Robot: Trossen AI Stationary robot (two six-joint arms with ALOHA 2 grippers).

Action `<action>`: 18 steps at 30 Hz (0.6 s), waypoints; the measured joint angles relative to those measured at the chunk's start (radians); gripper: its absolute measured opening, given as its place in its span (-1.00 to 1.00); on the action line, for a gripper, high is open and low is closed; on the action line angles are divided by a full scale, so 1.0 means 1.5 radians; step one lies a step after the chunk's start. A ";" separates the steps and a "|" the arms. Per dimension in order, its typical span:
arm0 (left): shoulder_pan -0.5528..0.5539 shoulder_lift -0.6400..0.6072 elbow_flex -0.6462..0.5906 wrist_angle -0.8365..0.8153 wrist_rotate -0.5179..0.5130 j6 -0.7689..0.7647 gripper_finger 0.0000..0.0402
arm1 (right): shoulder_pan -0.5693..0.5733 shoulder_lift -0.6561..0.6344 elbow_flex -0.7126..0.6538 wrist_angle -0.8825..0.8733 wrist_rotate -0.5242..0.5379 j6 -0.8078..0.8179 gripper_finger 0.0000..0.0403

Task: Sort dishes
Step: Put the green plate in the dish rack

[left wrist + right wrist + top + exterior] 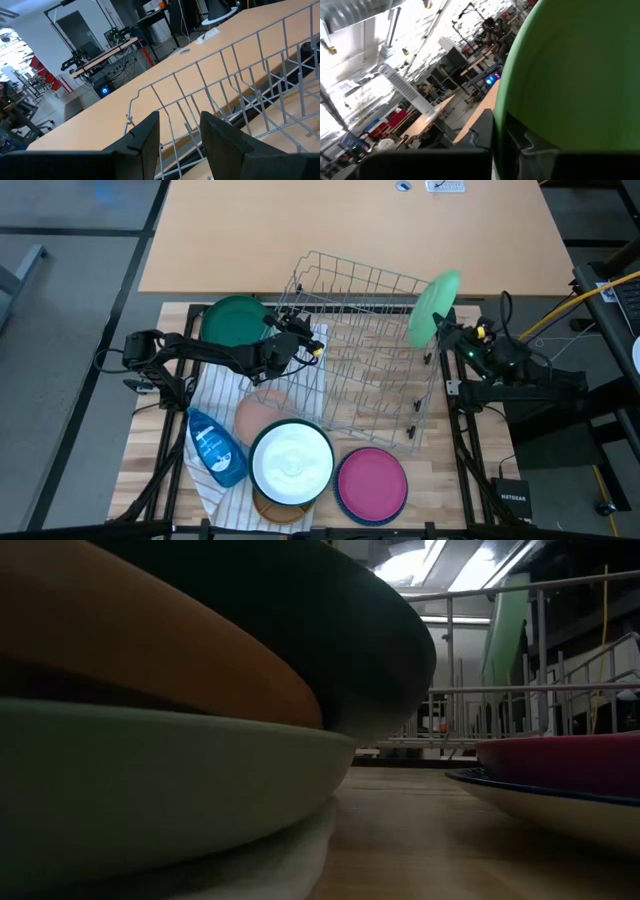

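Overhead looks down at a slant; low view level; both share rack [365, 350].

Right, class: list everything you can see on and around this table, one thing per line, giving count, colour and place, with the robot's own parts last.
Wire rack: one, grey, middle of the table, tilted.
Light green plate: one, held on edge at the rack's right end.
Dark green plate: one, left of the rack.
White bowl: one, front of the table, on top of a tan dish.
Peach plate: one, partly under the white bowl.
Magenta plate: one, front, right of the white bowl, on a blue-rimmed dish.
Soap bottle: one, blue, front left, lying on a striped cloth.
Left gripper: partly open, at the rack's left edge, holding nothing.
Right gripper: shut on the light green plate.
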 joint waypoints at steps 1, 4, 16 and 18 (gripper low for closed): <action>0.000 0.000 0.000 0.000 0.000 -0.006 -0.35 | 0.000 0.000 0.000 0.002 -0.005 -0.003 -0.95; 0.000 0.000 0.000 0.000 0.000 -0.019 -0.35 | 0.000 0.000 0.000 -0.002 -0.010 -0.009 -0.95; 0.000 0.000 0.000 -0.002 0.001 -0.029 -0.35 | 0.000 0.000 0.000 -0.065 -0.034 -0.047 -0.95; 0.000 0.000 0.000 -0.007 0.006 -0.031 -0.35 | 0.000 0.001 0.000 -0.066 -0.038 -0.056 -0.95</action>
